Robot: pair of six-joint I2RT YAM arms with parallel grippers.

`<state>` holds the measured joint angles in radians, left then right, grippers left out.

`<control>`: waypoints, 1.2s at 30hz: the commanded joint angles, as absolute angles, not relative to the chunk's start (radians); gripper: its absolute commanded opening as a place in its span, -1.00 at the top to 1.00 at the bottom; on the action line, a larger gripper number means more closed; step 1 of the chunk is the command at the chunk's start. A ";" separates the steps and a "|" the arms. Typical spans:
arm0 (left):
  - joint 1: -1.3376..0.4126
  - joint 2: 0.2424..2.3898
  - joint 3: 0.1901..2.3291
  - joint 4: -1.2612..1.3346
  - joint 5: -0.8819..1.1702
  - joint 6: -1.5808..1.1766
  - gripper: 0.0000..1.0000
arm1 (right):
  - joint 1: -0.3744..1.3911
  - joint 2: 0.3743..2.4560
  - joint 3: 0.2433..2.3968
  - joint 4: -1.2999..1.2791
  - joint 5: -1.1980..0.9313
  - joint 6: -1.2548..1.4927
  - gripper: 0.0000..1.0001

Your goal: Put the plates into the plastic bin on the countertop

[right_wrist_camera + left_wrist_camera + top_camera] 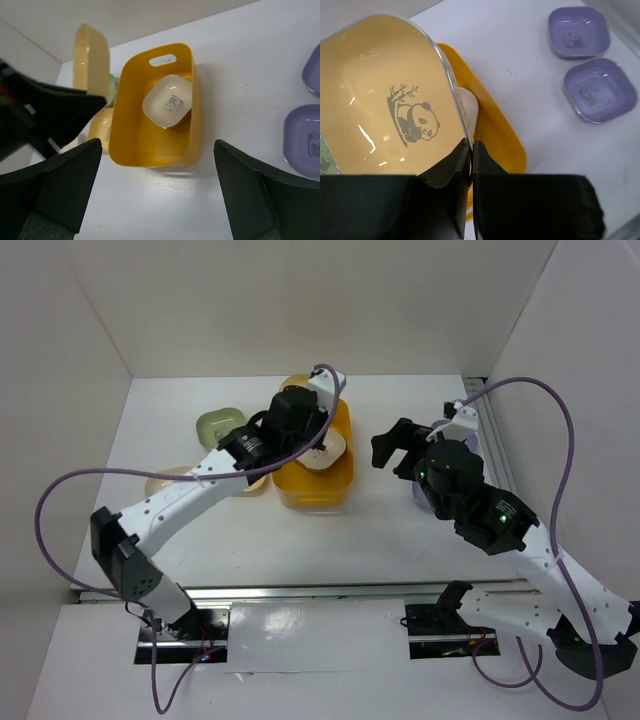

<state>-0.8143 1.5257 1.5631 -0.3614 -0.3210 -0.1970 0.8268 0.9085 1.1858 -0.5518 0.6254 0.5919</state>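
My left gripper (471, 150) is shut on the rim of a pale yellow plate (395, 100) with a panda print. It holds the plate tilted on edge over the far left side of the yellow-orange plastic bin (495, 130). In the right wrist view the held plate (92, 57) stands upright beside the bin (150, 135). A cream plate (169, 100) lies tilted inside the bin. My right gripper (157, 145) is open and empty, hovering over the countertop (165, 200) to the right of the bin. Two lavender plates (579, 31) (600, 89) lie right of the bin.
A green plate (220, 425) and pale yellow and cream plates (170, 480) lie left of the bin (315, 480), partly under my left arm. White walls bound the countertop on three sides. My right arm (480, 510) covers the lavender plates in the top view.
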 commanded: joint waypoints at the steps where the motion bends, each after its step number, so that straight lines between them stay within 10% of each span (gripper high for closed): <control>1: -0.761 1.635 1.647 -0.261 -0.183 -0.003 1.00 | 0.825 0.858 1.264 -0.612 0.666 0.581 -1.00; 24: -0.618 2.060 1.828 -0.391 0.025 0.054 0.94 | 0.825 0.781 1.307 -0.666 0.712 0.549 -1.00; 30: -0.618 2.051 1.838 -0.400 0.003 0.043 -0.43 | 0.825 0.792 1.307 -0.666 0.701 0.549 -1.00; 36: -0.618 1.982 1.838 -0.423 -0.044 0.025 -0.66 | 0.825 0.801 1.298 -0.646 0.683 0.549 -1.00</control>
